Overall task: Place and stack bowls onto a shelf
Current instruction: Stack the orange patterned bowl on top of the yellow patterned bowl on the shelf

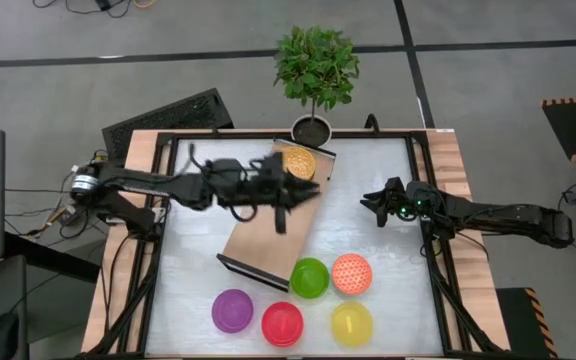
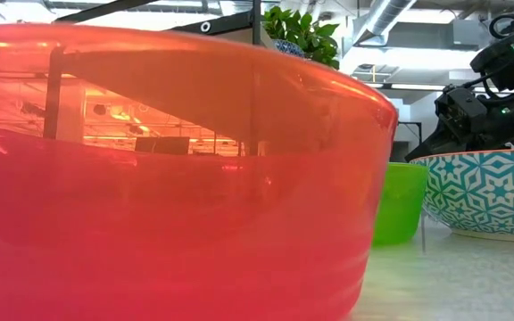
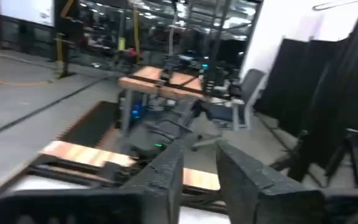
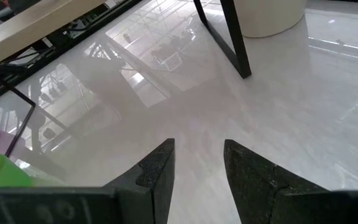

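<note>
The shelf [image 1: 268, 235], a light-wood board on a dark frame, stands slantwise at the table's middle. A golden bowl [image 1: 299, 162] sits on its far end. My left gripper [image 1: 290, 198] hovers above the board just near of that bowl, fingers [image 3: 166, 177] pointing about level, a narrow gap between them, nothing held. On the table near the shelf's near end rest green [image 1: 309, 277], patterned [image 1: 351, 273], purple [image 1: 232, 311], red [image 1: 282, 323] and yellow [image 1: 351, 323] bowls. My right gripper [image 1: 376, 205] waits open at the right [image 4: 197, 168].
A potted plant [image 1: 315, 75] stands at the table's far edge behind the shelf. The low view is almost filled by the red bowl [image 2: 150, 178], with the green bowl [image 2: 400, 201] and the patterned bowl [image 2: 489, 192] beside it. White tabletop [image 1: 388, 240] lies between shelf and right arm.
</note>
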You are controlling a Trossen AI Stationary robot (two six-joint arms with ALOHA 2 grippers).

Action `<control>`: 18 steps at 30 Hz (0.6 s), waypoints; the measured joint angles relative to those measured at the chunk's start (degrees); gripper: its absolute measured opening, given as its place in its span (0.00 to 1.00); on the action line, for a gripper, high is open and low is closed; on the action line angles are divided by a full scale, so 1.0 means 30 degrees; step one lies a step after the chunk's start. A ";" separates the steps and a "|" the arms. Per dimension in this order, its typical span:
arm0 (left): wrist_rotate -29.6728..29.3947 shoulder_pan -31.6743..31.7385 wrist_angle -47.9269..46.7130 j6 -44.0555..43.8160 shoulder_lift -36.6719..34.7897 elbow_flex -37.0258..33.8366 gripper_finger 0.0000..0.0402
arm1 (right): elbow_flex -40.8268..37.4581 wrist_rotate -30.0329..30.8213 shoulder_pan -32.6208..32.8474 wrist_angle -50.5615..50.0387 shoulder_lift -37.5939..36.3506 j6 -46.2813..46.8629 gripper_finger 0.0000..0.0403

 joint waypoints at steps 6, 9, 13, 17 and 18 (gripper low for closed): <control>-0.1483 -0.0823 0.1974 -0.0502 0.2951 0.1742 0.33 | 0.0002 0.0007 0.0000 0.0023 0.0000 0.0123 0.41; -0.1548 -0.0932 0.0683 0.0381 0.4510 0.4222 0.36 | 0.0001 0.0007 0.0000 0.0021 0.0000 0.0138 0.41; -0.1242 -0.0942 -0.4213 0.2084 0.7167 0.8648 0.37 | 0.0007 0.0007 0.0000 0.0014 0.0000 0.0153 0.41; -0.1089 -0.0769 -1.0016 0.2184 1.0099 1.3677 0.37 | 0.0000 0.0000 0.0001 0.0014 0.0000 0.0598 0.41; -0.0903 -0.0728 -1.1635 0.2215 1.0805 1.4976 0.37 | 0.0003 0.0000 0.0000 0.0014 0.0000 0.0645 0.41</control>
